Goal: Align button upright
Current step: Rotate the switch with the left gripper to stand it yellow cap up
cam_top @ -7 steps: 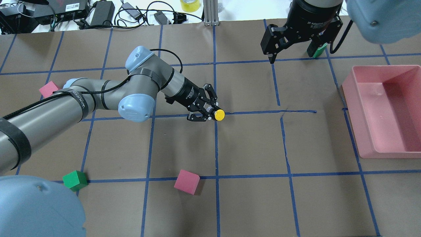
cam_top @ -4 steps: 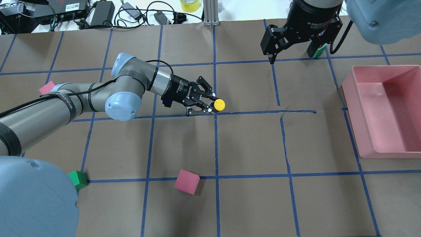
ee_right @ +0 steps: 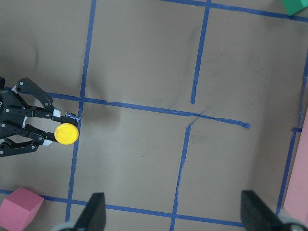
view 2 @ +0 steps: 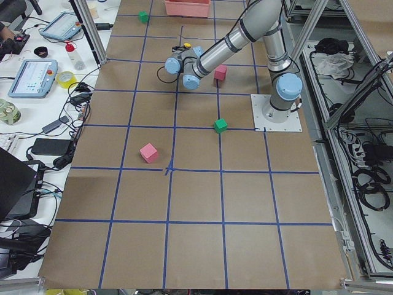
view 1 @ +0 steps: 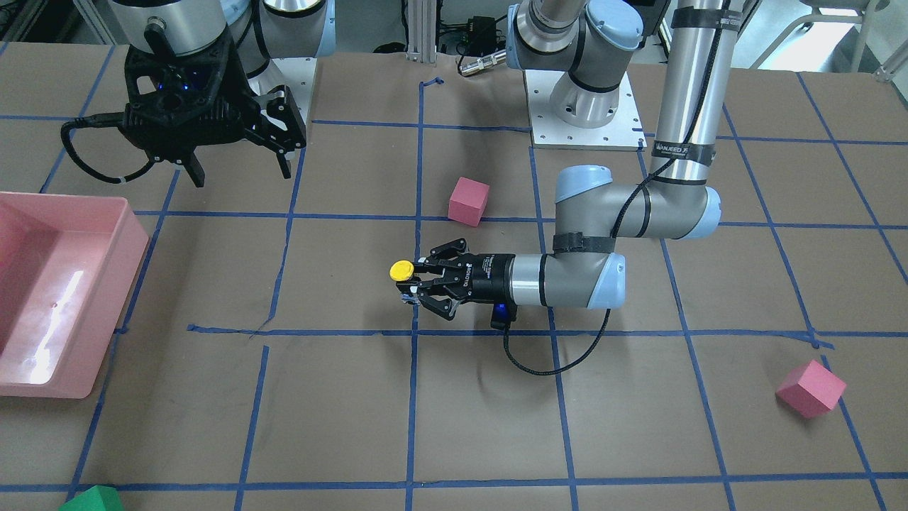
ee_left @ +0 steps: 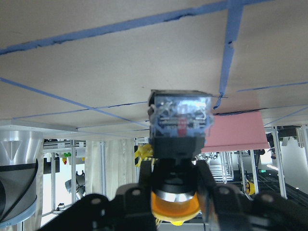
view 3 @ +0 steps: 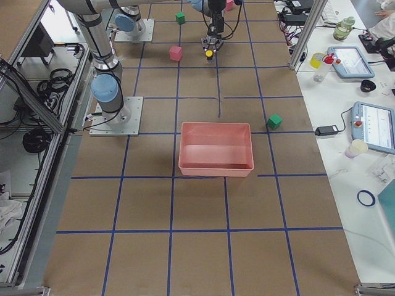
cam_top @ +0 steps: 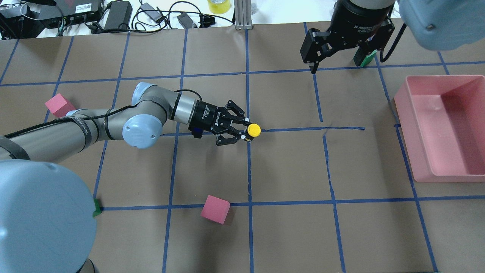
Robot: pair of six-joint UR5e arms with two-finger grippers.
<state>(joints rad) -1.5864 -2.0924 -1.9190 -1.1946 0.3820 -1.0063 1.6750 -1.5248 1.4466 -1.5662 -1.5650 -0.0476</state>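
The button [cam_top: 253,130] shows its round yellow cap facing up, at the crossing of two blue tape lines mid-table. My left gripper [cam_top: 244,132] lies nearly level, points right and is shut on the button's black body. In the left wrist view the whitish-grey base block [ee_left: 180,118] points toward the table and the cap [ee_left: 175,211] away from it; I cannot tell if the base touches. The cap also shows in the front view [view 1: 401,270] and the right wrist view [ee_right: 66,134]. My right gripper [cam_top: 335,57] hangs open and empty over the far right.
A pink bin [cam_top: 416,151] stands at the right edge. A pink cube [cam_top: 215,209] lies near the front, another [cam_top: 58,105] at the left. A green cube [cam_top: 366,58] sits behind the right gripper. Cables and power bricks [cam_top: 117,15] line the far edge.
The left arm's wrist and elbow have swung, so the gripper now lies flatter and points right. The button stays held at about the same spot by the tape crossing. The right arm has not moved.
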